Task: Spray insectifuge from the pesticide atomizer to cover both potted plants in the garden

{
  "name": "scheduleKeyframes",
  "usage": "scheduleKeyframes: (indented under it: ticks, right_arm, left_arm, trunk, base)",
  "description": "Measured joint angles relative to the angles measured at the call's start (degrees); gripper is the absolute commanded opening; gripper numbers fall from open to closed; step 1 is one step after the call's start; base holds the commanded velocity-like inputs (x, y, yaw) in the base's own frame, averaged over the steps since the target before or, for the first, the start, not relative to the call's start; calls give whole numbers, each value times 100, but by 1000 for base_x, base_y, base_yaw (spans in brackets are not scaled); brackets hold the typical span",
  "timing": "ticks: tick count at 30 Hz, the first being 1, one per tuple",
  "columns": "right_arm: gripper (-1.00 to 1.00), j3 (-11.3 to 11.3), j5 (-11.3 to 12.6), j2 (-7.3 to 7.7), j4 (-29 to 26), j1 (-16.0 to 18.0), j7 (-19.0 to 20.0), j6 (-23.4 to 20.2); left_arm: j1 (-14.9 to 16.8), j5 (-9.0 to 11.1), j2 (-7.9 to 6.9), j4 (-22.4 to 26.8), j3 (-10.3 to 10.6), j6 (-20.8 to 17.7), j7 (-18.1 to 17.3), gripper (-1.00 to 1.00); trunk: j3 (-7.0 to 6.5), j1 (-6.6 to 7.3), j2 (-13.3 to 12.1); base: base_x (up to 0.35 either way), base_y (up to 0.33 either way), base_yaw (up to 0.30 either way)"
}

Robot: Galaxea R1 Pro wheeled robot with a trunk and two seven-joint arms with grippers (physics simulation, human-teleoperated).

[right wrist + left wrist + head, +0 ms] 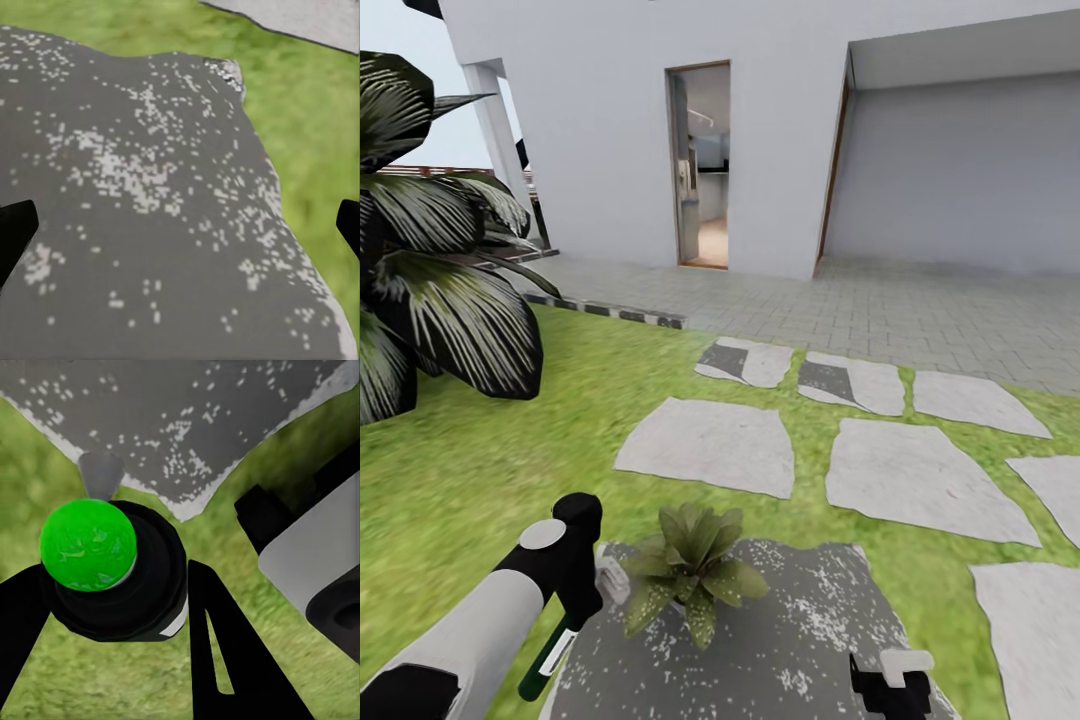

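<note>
**At the dark slab: spraying the first plant**

On the speckled slab (pixel 800 640) at 6 o'clock of the head view sits a potted plant (pixel 690 575). At its 9 o'clock the left gripper (pixel 582 590) is clenched on the atomizer (pixel 550 660), white spray head (pixel 610 580) just beside the leaves. The right gripper (pixel 890 685), at 5 o'clock, hangs released over the slab. Spraying looks under way; the next move likely calls for sweeping the nozzle over every leaf, then finding the second plant.
</note>
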State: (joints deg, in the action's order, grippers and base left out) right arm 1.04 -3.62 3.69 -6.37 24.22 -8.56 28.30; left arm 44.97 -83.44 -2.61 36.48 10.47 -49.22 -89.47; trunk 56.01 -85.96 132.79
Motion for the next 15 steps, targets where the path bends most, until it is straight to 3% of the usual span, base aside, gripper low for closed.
scheduleKeyframes:
  ticks: [8,12,15]
  right_arm:
    - [100,2,12,-8,-8,1,-7,0]
    - [100,3,12,-8,-11,-1,-8,0]
    - [100,3,12,-9,-6,-1,-6,-2]
  left_arm:
    - [79,-7,135,1,-1,-15,0,-100]
    - [84,-1,82,-1,-1,-2,1,-100]
    - [35,3,-51,-18,-3,3,-1,-100]
  trunk:
    - [0,-1,0]
    - [0,-1,0]
    - [0,-2,0]
  base:
    - [15,0,-7]
    - [0,0,-236]
    - [-69,248,-39]
